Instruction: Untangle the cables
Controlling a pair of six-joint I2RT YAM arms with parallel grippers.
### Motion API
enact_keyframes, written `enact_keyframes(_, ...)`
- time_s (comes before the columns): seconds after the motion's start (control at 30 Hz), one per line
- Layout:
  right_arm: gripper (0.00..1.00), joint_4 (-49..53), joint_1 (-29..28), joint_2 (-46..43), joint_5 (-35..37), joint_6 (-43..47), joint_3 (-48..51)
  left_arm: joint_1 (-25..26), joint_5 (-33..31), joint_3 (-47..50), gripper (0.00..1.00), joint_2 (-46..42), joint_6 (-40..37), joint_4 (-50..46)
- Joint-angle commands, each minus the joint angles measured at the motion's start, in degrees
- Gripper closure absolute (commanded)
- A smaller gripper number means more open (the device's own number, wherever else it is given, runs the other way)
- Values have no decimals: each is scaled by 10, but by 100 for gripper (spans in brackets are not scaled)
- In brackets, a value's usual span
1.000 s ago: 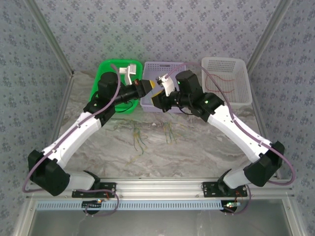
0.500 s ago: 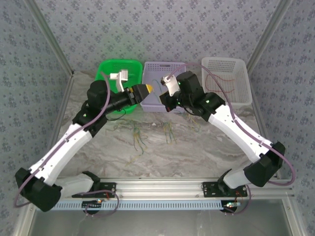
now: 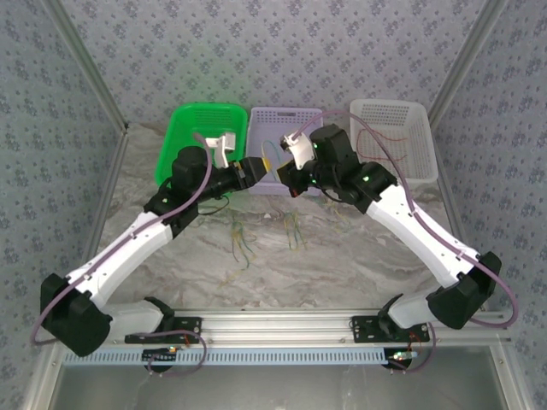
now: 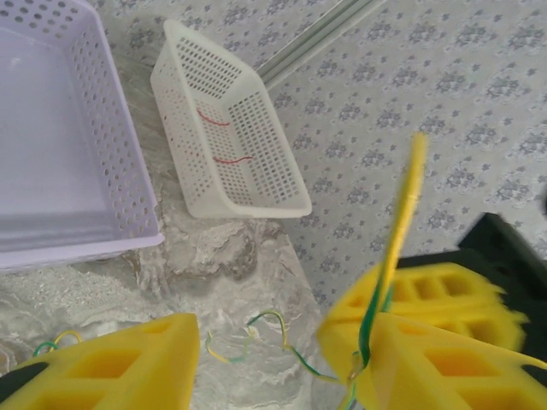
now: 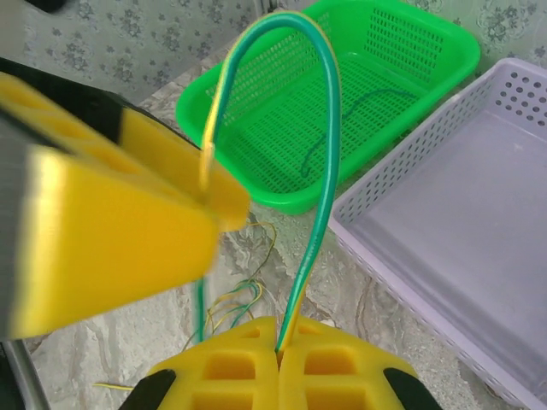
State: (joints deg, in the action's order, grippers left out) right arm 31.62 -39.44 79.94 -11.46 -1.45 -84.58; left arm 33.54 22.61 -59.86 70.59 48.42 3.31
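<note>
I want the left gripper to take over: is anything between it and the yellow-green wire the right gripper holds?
Nothing visible stands between them. The yellow-green wire loops up from the shut right gripper and passes right beside one finger of the open left gripper.

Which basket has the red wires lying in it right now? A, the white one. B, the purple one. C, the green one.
A: two red wires lie inside the white basket.
</note>
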Motion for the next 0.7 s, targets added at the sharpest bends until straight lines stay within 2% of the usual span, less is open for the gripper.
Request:
enact_keyframes(0.0, 100, 11, -7, -18, -16, 7, -5, 3, -5, -33, 49, 14, -11, 37)
enact_keyframes(0.17, 100, 13, -8, -19, -14, 12, 2, 5, 0, -42, 56, 22, -11, 41)
enact_keyframes(0.37, 100, 20, -9, -15, -3, 19, 6, 6, -3, -39, 57, 7, -20, 28)
enact_keyframes(0.43, 100, 20, -8, -16, -3, 21, 6, 6, -6, -50, 77, 6, -33, 1)
enact_keyframes(0.47, 100, 20, -9, -18, 0, 22, 7, 6, -13, -59, 92, 7, -43, -24)
enact_keyframes(0.5, 100, 20, -10, -20, 6, 22, 8, 6, -20, -70, 100, 8, -55, -50)
enact_keyframes(0.57, 100, 25, -9, -25, 28, 31, 7, 6, -37, -88, 100, 6, -83, -112)
enact_keyframes(0.67, 100, 53, -11, -28, 114, 65, 4, 6, -68, -124, 100, -5, -145, -228)
